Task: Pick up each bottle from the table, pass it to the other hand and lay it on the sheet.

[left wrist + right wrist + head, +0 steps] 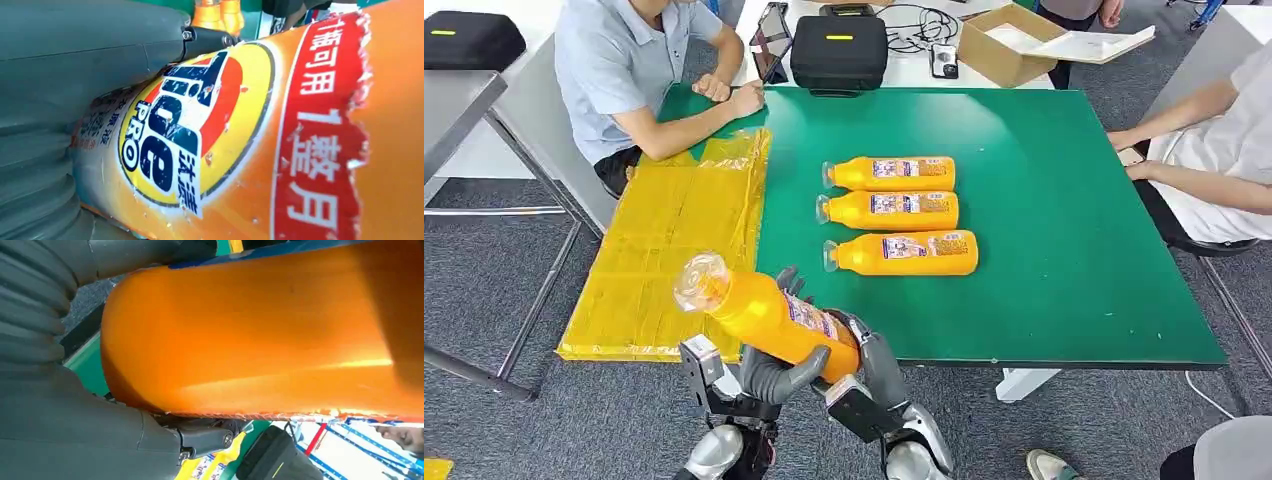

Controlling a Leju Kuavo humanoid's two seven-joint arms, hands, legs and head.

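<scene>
While I watch through the head view, the green table (1064,250) takes up most of the scene, with the yellow sheet (674,240) spread over its left edge and hanging past the near corner. A person in a light blue shirt (624,70) sits at the far left corner with forearms on the table, and another person's arm (1194,150) rests at the right edge. Beyond the far edge I see a black case (839,50) and an open cardboard box (1014,45) on a white surface.

Three orange bottles (894,212) lie on their sides in a row near the table's middle, caps pointing toward the sheet, close together and well apart from the sheet itself.

A fourth orange bottle (769,315) is held up off the table at the near edge, tilted, its clear cap toward the sheet's near corner. Both of my hands are on it: the left hand (784,375) wraps its lower body from beneath, and the right hand (864,350) clasps the base end. In the left wrist view the torn label (200,130) sits against the grey thumb (100,45); in the right wrist view the plain orange side presses into the palm (60,430).
</scene>
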